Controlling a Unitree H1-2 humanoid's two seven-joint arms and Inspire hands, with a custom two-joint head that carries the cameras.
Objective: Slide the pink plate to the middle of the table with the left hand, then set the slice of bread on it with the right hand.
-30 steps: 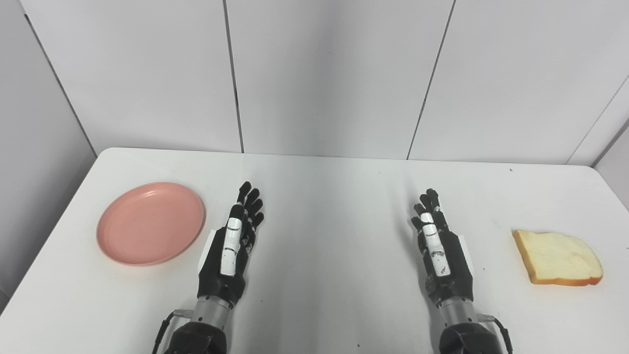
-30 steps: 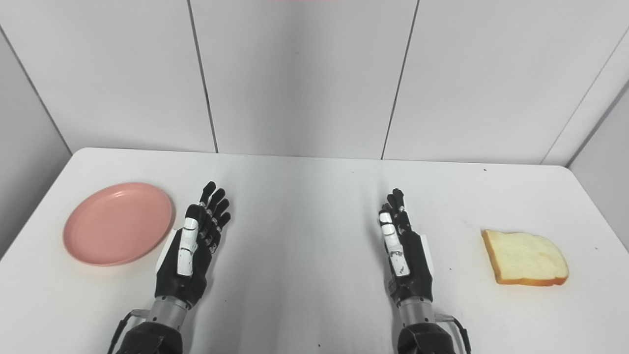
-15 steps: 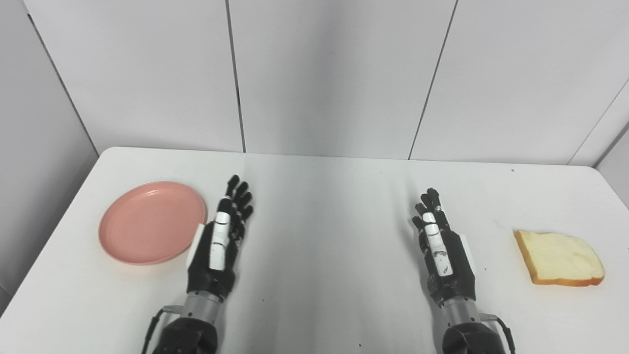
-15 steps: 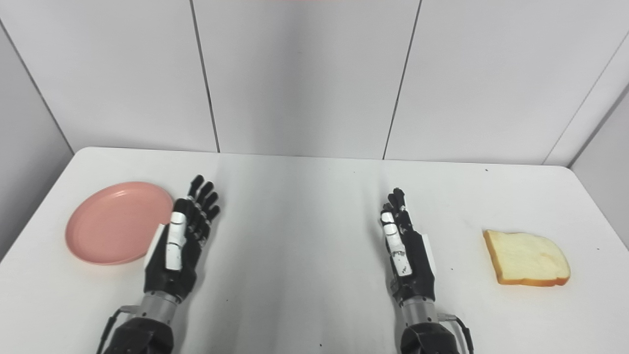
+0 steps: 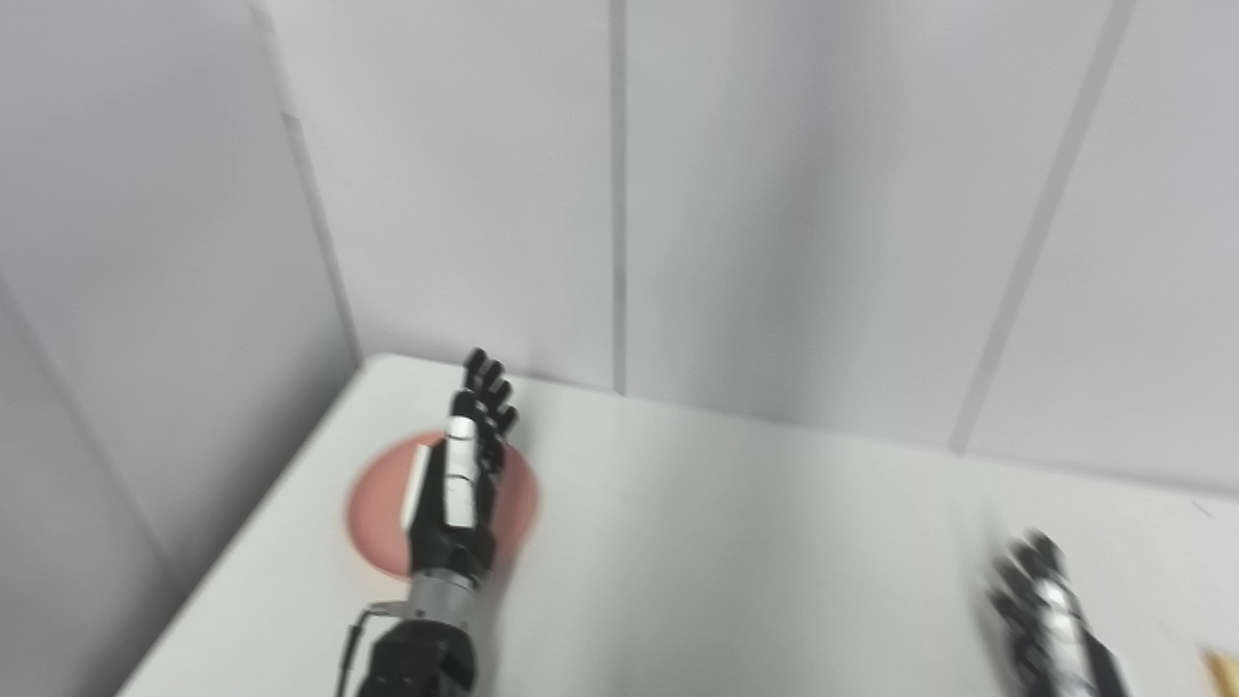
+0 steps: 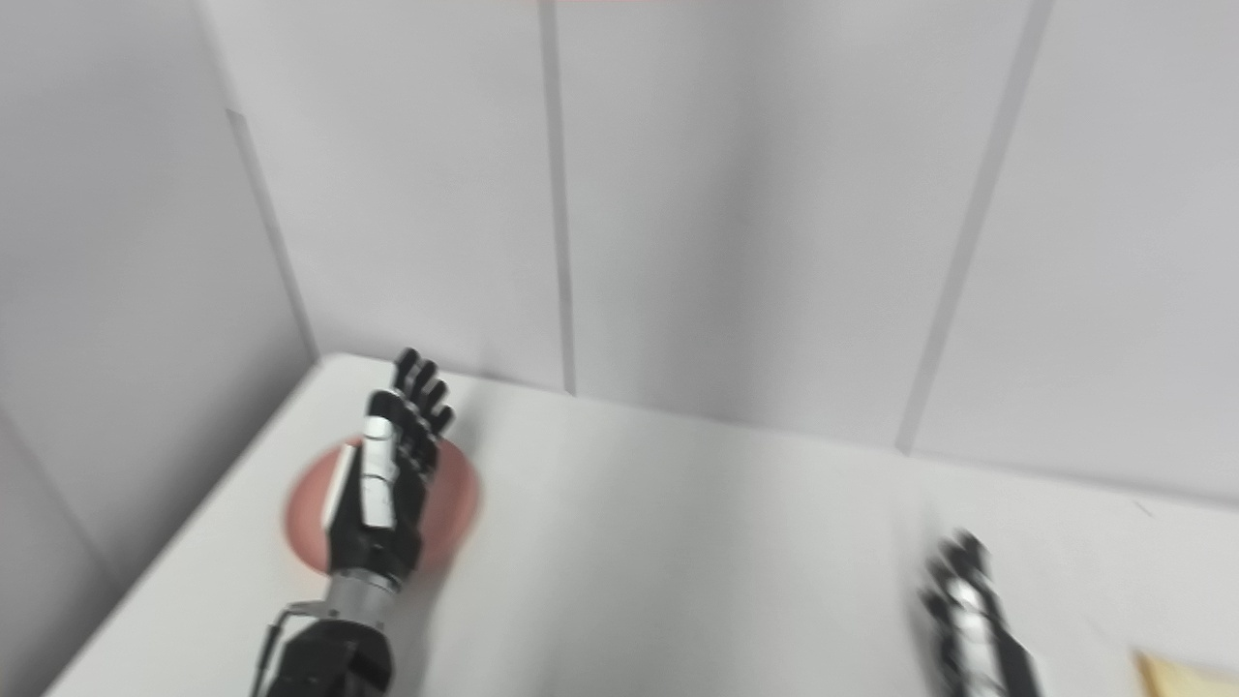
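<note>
Since the plate point(image 5: 377, 523) must first be slid to the table's middle, the left hand point(image 5: 465, 484) hangs over it, covering most of its centre; pink shows on both sides of the palm. Plate: near the far left corner of the table point(image 5: 736, 542), flat. Whether the hand touches it cannot be told from these blurred views. Left hand: fingers straight and slightly apart, pointing toward the wall, thumb edge up, holding nothing; forearm entering from the bottom edge. Right hand point(image 6: 968, 610): low at the right, blurred, fingers seemingly extended and empty, judged to be waiting for its turn. Bread point(image 6: 1186, 673): only a corner visible at the bottom right edge, on the table, well apart from the plate. Step in hand, as judged: positioning for the slide, plate not yet at the middle
</note>
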